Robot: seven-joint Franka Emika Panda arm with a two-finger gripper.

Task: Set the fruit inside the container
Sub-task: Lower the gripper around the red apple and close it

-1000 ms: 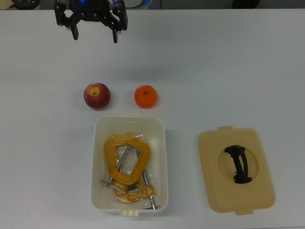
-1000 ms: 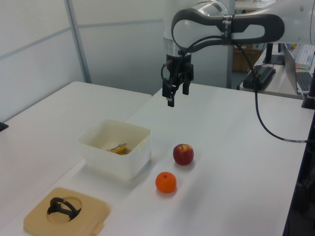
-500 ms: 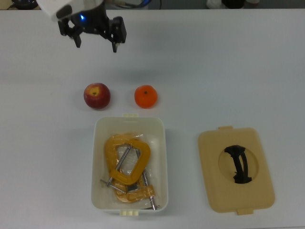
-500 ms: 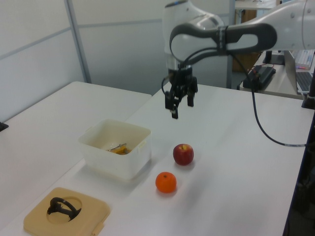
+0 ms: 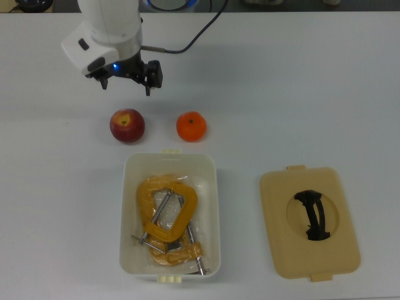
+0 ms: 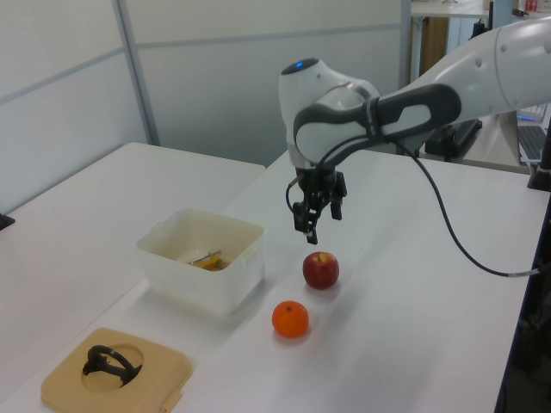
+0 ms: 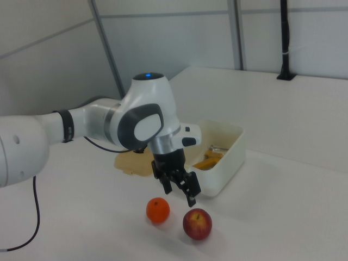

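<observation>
1. Here, a white Franka arm's black two-finger gripper (image 5: 126, 85) hangs above the white worktop (image 5: 300, 87), its jaws spread open and holding nothing.
2. In the top view the gripper sits just above the dark red apple with a yellow patch near its stem (image 5: 127, 125); the left view shows it in the air over the apple (image 6: 321, 270), not touching it.
3. The round bright orange fruit (image 5: 191, 126) rests on the worktop to the top view's right of the apple, the two near each other but apart.
4. Both fruits lie outside the white rectangular plastic tub with rounded corners (image 5: 129, 187), just beyond one of its short sides.
5. Inside the tub lie yellow-orange metal clamps (image 5: 167, 219), wrapped in clear plastic.
6. A small cream latch tab (image 5: 170, 150) juts from the tub's short side nearest the fruits.
7. A flat tan lid with a black handle (image 5: 309, 222) lies on the worktop to the top view's right of the tub, apart from it.
8. In the right view the gripper (image 7: 181, 191) hangs over the apple (image 7: 197, 224), the orange (image 7: 158, 210) to the right view's left.
9. A black cable (image 6: 448, 232) trails from the arm in the left view.
</observation>
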